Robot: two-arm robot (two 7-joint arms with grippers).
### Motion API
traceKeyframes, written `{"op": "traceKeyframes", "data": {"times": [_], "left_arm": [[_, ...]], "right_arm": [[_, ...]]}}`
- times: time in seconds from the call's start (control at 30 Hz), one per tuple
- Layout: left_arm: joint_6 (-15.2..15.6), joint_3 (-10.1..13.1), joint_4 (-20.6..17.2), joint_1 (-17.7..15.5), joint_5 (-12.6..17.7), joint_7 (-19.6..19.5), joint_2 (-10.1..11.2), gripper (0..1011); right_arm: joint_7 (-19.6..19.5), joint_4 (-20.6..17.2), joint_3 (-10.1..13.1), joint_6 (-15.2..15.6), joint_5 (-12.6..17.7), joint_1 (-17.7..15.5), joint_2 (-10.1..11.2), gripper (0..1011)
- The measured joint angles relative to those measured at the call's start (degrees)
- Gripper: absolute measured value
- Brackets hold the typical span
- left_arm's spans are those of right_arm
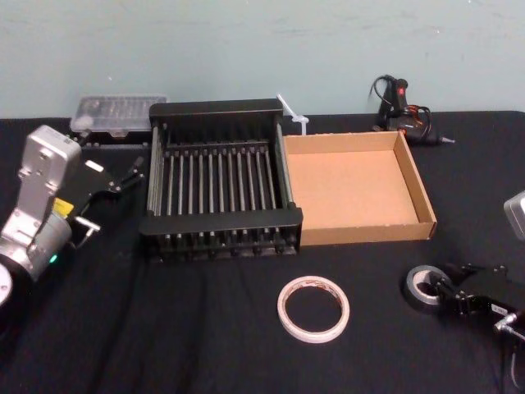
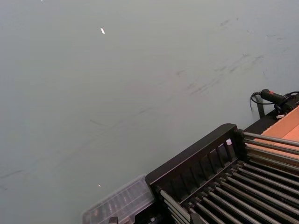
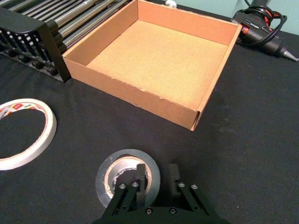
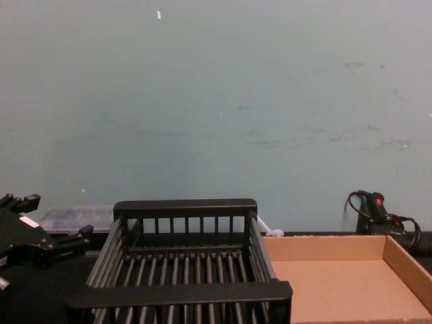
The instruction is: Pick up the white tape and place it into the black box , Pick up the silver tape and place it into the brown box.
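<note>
The silver tape (image 1: 410, 281) (image 3: 103, 175), a small dark grey roll, lies flat on the black cloth at the front right. My right gripper (image 1: 443, 295) (image 3: 156, 175) is down on it, one finger in the hollow and the other outside, closing on the roll's wall. The white tape (image 1: 281, 309) (image 3: 50, 126), a thin wide ring, lies flat in front of the black box (image 1: 221, 220) (image 4: 185, 208). To the right of that crate and touching it sits the brown box (image 1: 361, 234) (image 3: 135, 91). Neither box has anything in it. My left gripper (image 1: 131, 174) hangs open left of the crate.
A black glue gun (image 1: 406, 115) (image 3: 261, 28) with its cable lies behind the brown box. A clear plastic case (image 1: 115, 115) stands at the back left, and a white zip tie (image 1: 291, 111) pokes up behind the crate. A wall rises close behind the table.
</note>
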Motion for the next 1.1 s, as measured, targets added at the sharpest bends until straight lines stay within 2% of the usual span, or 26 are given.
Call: {"op": "traceKeyframes", "data": {"times": [0.03,0.07,0.2,0.73,1.1], "left_arm": [[0.00,0.00,0.00,0.00,0.00,0.00,0.00,1001],[0.00,0.00,0.00,0.00,0.00,0.00,0.00,1001],[0.00,0.00,0.00,0.00,0.00,0.00,0.00,1002],[0.00,0.00,0.00,0.00,0.00,0.00,0.00,1001],[0.00,0.00,0.00,0.00,0.00,0.00,0.00,1001]], "right_arm": [[0.00,0.00,0.00,0.00,0.00,0.00,0.00,329],[0.00,0.00,0.00,0.00,0.00,0.00,0.00,256],[0.00,0.00,0.00,0.00,0.00,0.00,0.00,161],[0.02,0.01,0.00,-0.05,0.00,-0.01,0.01,158],[1.59,-1.43,1.10,-1.69,1.42,-0.94,0.71,158]]}}
